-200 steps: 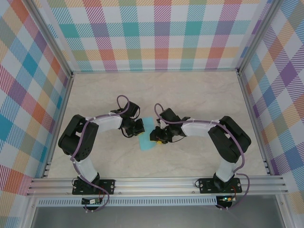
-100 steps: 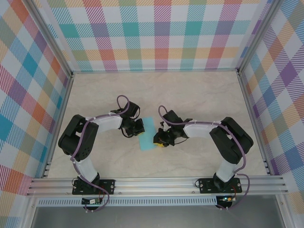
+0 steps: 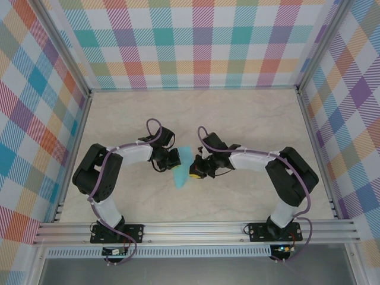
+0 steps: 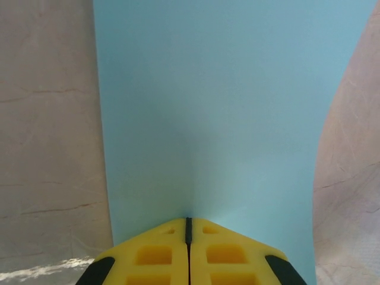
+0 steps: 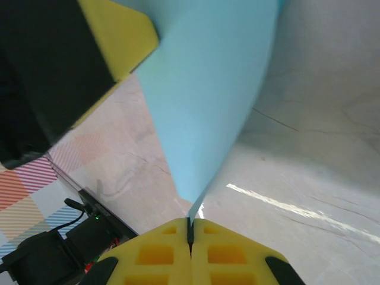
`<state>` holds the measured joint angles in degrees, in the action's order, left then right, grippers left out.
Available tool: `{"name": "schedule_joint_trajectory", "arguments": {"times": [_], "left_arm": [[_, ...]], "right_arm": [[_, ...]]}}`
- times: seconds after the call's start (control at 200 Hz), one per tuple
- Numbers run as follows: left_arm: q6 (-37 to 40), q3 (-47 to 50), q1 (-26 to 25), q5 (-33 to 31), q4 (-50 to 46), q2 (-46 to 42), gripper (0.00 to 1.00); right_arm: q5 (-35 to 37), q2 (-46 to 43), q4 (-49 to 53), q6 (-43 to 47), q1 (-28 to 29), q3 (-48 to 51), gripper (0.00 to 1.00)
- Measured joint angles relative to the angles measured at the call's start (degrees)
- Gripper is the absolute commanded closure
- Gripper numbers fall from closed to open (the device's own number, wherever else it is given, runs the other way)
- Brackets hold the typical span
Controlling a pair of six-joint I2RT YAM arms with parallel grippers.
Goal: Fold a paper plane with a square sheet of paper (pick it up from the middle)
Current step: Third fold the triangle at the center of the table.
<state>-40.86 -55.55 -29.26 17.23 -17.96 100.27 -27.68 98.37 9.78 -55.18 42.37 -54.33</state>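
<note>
I see the marble table boxed in by plaid walls. At the centre of the top view the square sheet of paper bows between both claws. The left gripper is pinched together on top of the sheet and the right gripper is clamped on its edge.

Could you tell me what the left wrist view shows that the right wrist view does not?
Left wrist: the sheet spreading broad from the shut left claw. Right wrist: the sheet tapering into the shut right claw, the left claw's yellow-and-black finger upper left, plaid wall lower left. Both: turquoise paper and yellow fingers over the marble table.
</note>
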Motion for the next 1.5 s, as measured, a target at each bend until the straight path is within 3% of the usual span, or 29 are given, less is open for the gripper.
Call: {"name": "schedule_joint_trajectory", "arguments": {"times": [0.245,0.65,1.5], "left_arm": [[1.3,0.0,0.2,-4.0,1.3,-6.0,0.94],[2.8,-1.8,0.7,-6.7,1.4,1.7,0.96],[2.9,-2.4,0.8,-7.0,1.2,2.2,0.98]], "right_arm": [[0.8,4.2,1.7,0.0,0.2,-4.5,0.97],[1.0,10.3,1.9,1.6,1.6,-9.4,0.97],[1.0,14.7,-1.4,2.1,2.0,-11.8,0.97]]}}
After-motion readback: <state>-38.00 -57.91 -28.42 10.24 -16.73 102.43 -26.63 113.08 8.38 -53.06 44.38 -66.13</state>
